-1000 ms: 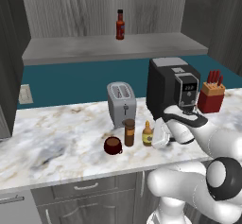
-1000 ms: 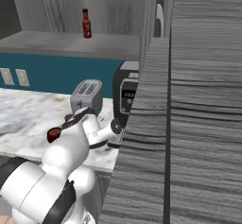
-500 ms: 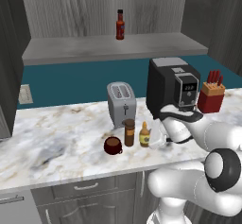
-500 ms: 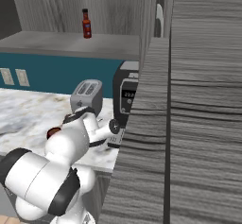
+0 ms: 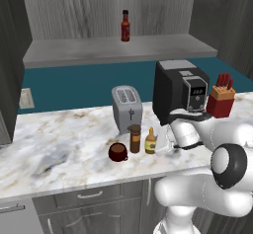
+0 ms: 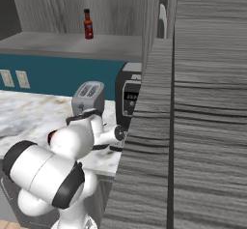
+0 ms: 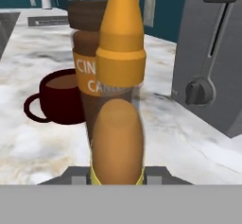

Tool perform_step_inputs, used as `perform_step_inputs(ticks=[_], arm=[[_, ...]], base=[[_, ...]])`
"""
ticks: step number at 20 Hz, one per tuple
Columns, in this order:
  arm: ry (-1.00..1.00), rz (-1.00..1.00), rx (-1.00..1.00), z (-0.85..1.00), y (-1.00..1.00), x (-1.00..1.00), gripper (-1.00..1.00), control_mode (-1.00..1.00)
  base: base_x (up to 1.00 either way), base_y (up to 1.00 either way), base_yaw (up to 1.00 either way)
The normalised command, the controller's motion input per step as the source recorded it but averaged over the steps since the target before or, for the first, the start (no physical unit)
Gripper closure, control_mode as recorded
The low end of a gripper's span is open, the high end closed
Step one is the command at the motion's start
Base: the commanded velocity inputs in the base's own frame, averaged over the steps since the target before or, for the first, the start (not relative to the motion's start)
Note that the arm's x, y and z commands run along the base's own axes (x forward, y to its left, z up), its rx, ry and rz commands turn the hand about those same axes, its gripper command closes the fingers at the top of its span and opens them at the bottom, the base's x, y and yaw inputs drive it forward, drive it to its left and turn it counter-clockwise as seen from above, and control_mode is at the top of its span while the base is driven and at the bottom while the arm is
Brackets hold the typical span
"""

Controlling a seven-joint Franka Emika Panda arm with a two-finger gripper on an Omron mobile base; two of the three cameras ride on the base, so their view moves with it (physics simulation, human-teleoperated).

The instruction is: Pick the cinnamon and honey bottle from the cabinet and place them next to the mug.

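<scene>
The honey bottle (image 5: 150,140) stands upright at counter level, just right of the brown cinnamon (image 5: 135,138) jar, with the dark red mug (image 5: 117,152) left of the jar. My gripper (image 5: 161,144) reaches in from the right and is shut on the bottle's lower body. In the hand view the honey bottle (image 7: 118,128) with its orange cap rises between the fingertips of my gripper (image 7: 117,178). There the cinnamon (image 7: 85,53) is close behind it and the mug (image 7: 59,98) to the left. The cabinet (image 5: 89,50) ledge runs above the counter.
A slim red bottle (image 5: 125,25) stands on the cabinet ledge. A grey toaster (image 5: 127,108) sits just behind the jar, a black coffee machine (image 5: 178,91) to its right and a red knife block (image 5: 220,98) beyond. The marble counter (image 5: 54,149) stretches left.
My gripper has carried the honey bottle a little to the left, closer to the cinnamon jar, and the arm's elbow has swung forward. The mug and jar have not moved.
</scene>
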Motion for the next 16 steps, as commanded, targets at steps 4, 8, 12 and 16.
perform_step_inputs(ticks=[4,8,12,16], arm=[[0.00,0.00,0.00,-0.32,0.05,0.00,1.00,-1.00],[0.00,0.00,0.00,-0.44,0.13,0.00,1.00,-1.00],[0.00,0.00,0.00,-0.16,0.08,-0.02,1.00,-1.00],[0.00,0.00,0.00,0.00,0.00,0.00,1.00,-1.00]], base=[[0.00,0.00,0.00],[0.00,0.00,0.00],[0.00,0.00,0.00],[0.00,0.00,0.00]])
